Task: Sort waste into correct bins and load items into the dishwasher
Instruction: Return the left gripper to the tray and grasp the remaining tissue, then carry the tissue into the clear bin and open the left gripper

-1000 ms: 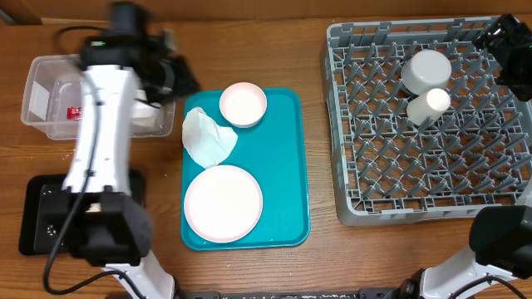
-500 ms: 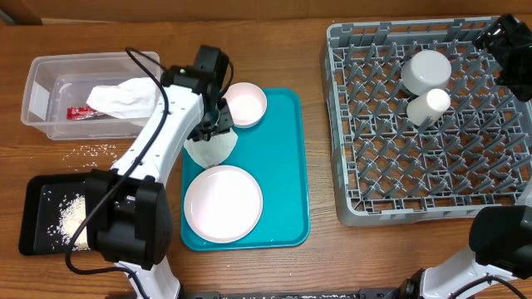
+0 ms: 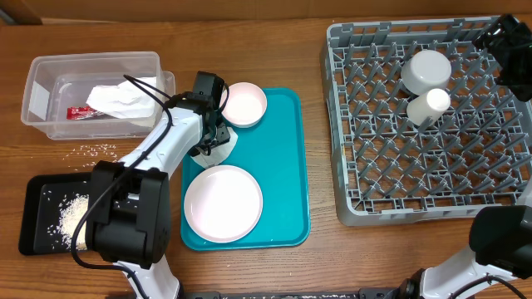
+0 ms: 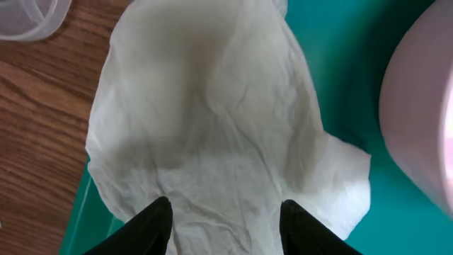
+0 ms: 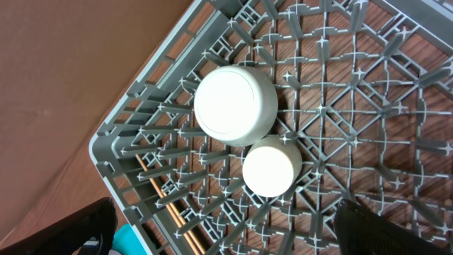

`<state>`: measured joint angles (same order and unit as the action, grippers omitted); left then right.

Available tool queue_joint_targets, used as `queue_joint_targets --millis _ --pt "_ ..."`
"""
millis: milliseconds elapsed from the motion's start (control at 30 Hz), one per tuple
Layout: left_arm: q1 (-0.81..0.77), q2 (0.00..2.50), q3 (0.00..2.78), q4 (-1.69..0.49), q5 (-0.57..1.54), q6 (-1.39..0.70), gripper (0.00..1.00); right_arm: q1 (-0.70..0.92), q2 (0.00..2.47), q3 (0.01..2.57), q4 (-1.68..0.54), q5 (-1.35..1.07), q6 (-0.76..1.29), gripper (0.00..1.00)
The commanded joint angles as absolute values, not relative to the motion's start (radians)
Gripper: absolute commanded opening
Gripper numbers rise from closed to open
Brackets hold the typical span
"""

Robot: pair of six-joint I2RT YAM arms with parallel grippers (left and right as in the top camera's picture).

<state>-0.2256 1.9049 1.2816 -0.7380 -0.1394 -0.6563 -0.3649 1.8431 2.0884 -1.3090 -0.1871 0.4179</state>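
The crumpled white napkin (image 4: 212, 120) is spotted on the left edge of the teal serving tray (image 3: 287, 166), with part of it spilled over onto the wooden table (image 3: 320, 262). It is straddled by the left gripper (image 4: 225, 212). The jaws are partly open, with a black finger (image 4: 152, 227) set at each side of the paper and nothing pinched between them.

Further along the tray, the small pink bowl (image 3: 243, 104) is seen just far-right of the napkin. The large pink plate (image 3: 223, 203) is laid at the near end.

Out to the far left, the clear tub (image 3: 91, 58) is already loaded with a second white napkin (image 3: 125, 98) and the red wrapper (image 3: 83, 111). Loose rice grains (image 3: 96, 149) are scattered on the wood beside it. More rice is heaped in the black tray (image 3: 37, 237) at the near left.

Over on the right, the grey dish rack (image 3: 332, 100) is filled with an upturned bowl (image 5: 236, 105) and the whitish cup (image 5: 272, 166), which are touching. The chopsticks (image 5: 166, 205) are lodged among the pegs. The right gripper (image 5: 226, 234) is held above the rack's far right corner, its jaws parted wide and empty.
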Motion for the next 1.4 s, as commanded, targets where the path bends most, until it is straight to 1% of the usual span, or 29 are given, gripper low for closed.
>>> queue_joint_targets --millis 0,400,467,533,600,733,900,933,1133,1367 --pt "-0.221 1.919 1.274 -0.709 -0.160 -0.673 0.52 -0.360 1.840 2.096 -1.304 -0.192 0.420 1.00" --pt "-0.221 2.047 1.274 -0.683 -0.138 -0.673 0.51 -0.360 1.841 2.096 -1.304 -0.192 0.420 1.00" --pt "-0.221 2.048 1.274 -0.683 -0.133 -0.673 0.37 -0.360 1.840 2.096 -1.304 -0.192 0.420 1.00" --pt "-0.221 2.048 1.277 -0.684 -0.131 -0.673 0.18 -0.360 1.840 2.096 -1.304 -0.192 0.420 1.00" --pt "-0.221 2.048 1.281 -0.689 -0.130 -0.673 0.04 -0.360 1.840 2.096 -1.304 -0.192 0.420 1.00" --pt "-0.221 2.046 1.335 -0.762 -0.134 -0.673 0.04 -0.360 1.840 2.096 -1.304 -0.192 0.420 1.00" --pt "-0.221 2.046 1.530 -0.944 -0.170 -0.662 0.04 -0.360 1.840 2.096 -1.304 -0.192 0.420 1.00" --pt "-0.221 2.046 1.608 -1.005 -0.188 -0.662 0.04 -0.360 1.840 2.096 -1.304 -0.192 0.420 1.00" --pt "-0.209 2.046 1.845 -1.158 -0.224 -0.661 0.04 -0.360 1.840 2.096 -1.304 -0.192 0.420 1.00" --pt "-0.159 2.046 1.990 -1.205 -0.229 -0.640 0.04 -0.360 1.840 2.096 -1.304 -0.192 0.420 1.00"
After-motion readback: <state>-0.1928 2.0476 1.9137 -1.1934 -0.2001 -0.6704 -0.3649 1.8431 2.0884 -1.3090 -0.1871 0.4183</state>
